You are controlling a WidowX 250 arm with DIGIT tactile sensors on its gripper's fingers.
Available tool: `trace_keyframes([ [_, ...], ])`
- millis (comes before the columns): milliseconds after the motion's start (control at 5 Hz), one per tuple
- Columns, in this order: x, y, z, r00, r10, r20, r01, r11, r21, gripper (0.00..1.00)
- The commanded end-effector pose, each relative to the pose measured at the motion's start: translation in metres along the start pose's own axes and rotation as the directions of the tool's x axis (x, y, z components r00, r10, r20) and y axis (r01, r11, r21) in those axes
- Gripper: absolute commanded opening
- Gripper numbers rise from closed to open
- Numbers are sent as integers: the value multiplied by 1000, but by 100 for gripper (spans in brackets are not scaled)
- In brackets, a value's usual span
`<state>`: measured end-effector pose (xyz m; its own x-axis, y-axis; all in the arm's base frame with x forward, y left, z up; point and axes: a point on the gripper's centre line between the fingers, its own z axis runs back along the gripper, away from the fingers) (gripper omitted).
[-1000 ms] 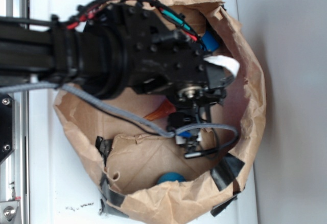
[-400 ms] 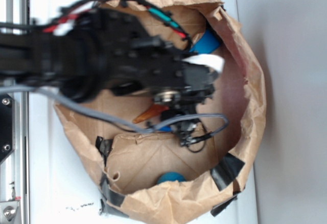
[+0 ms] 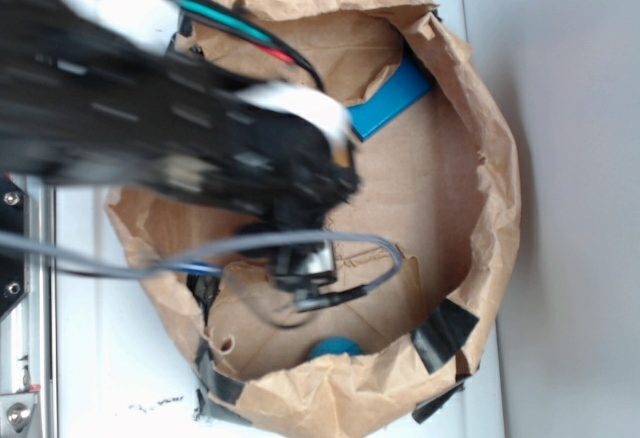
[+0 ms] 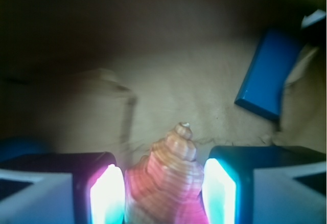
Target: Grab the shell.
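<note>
My arm [image 3: 150, 118] is black, blurred, with red, teal and black wires [image 3: 235, 28] running over it, a white patch on its wrist and a grey cable [image 3: 200, 253] looping below. The crumpled bag [image 3: 490, 178] around me is tan-brown paper, patched with black tape [image 3: 445, 333], on a white tabletop [image 3: 100, 338]. A flat block [image 3: 390, 98] is bright blue; a small round object [image 3: 333, 347] is blue-teal. Between my fingers [image 4: 110, 196], which are dark with pads glowing pink on one side and cyan on the other, the shell [image 4: 168, 180] shows orange-tan with pale ribbed bands, flushed pink low down.
</note>
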<state>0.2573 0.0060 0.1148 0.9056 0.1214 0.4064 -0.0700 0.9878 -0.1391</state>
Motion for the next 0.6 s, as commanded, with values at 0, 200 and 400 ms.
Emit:
trace_keyframes([
  [0, 11, 11, 75, 998, 30, -47, -39, 978, -206, 0],
  [200, 8, 5, 85, 997, 5, -73, -20, 979, -204, 0],
  [400, 0, 1, 84, 994, -87, -65, 85, 996, -32, 77],
])
